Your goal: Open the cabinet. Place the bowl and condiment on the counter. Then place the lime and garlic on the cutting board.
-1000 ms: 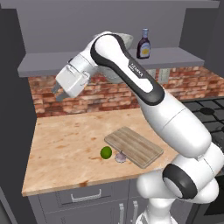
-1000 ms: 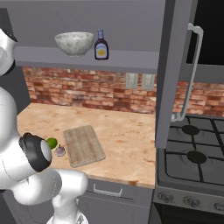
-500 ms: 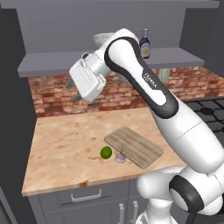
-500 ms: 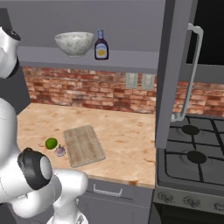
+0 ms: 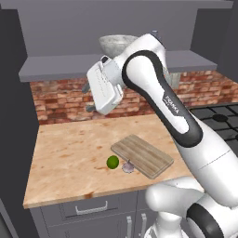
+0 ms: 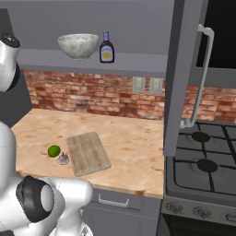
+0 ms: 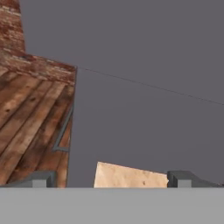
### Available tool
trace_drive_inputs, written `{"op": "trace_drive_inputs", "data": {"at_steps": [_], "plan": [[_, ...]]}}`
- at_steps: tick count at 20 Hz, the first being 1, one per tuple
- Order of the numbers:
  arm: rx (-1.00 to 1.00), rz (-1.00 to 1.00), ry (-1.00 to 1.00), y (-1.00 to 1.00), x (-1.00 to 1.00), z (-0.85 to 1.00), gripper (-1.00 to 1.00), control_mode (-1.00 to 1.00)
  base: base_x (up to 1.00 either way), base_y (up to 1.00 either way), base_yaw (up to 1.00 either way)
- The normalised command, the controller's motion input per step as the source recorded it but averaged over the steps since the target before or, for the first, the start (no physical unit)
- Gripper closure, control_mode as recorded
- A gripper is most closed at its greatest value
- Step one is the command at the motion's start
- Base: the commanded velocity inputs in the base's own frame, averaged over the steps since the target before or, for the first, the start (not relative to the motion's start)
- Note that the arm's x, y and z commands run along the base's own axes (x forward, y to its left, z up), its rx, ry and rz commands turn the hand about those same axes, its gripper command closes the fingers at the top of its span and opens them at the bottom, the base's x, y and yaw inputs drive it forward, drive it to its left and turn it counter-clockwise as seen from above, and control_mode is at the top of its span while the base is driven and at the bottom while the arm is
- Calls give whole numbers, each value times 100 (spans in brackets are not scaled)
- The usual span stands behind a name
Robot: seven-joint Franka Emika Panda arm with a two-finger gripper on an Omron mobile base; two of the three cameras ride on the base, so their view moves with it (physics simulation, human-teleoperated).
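On the open cabinet's shelf stand a pale speckled bowl (image 6: pixel 78 45) and, to its right, a dark condiment bottle (image 6: pixel 106 47). From the left base view the bowl (image 5: pixel 116 42) peeks over my arm, which covers most of the bottle. On the counter a green lime (image 5: pixel 112 161) and a garlic bulb (image 5: pixel 128 166) lie just left of the wooden cutting board (image 5: pixel 142 155). My gripper (image 5: pixel 88 97) hangs open and empty in front of the brick wall, below the shelf and left of the bowl. Its fingertips (image 7: pixel 37 179) stand far apart in the hand view.
The right cabinet door (image 6: pixel 182 78) with its long handle (image 6: pixel 203 78) is swung out over the counter's right end. A stove (image 6: pixel 203 170) sits beyond it. A dark door panel (image 5: pixel 14 93) borders the left side. Bare counter (image 5: pixel 65 153) stretches left of the lime.
The arm has swung the hand to the right along the brick wall, closer to the spot under the bowl. Lime, garlic, board, bowl and bottle have not moved.
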Motion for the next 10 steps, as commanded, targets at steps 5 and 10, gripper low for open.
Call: {"op": "trace_drive_inputs", "data": {"at_steps": [5, 10], "plan": [[1, -8, -1, -23, -2, 0, -100, -100, 0, 0, 0], [4, -25, -7, -29, -8, 0, -100, -100, 0, 0, 0]]}}
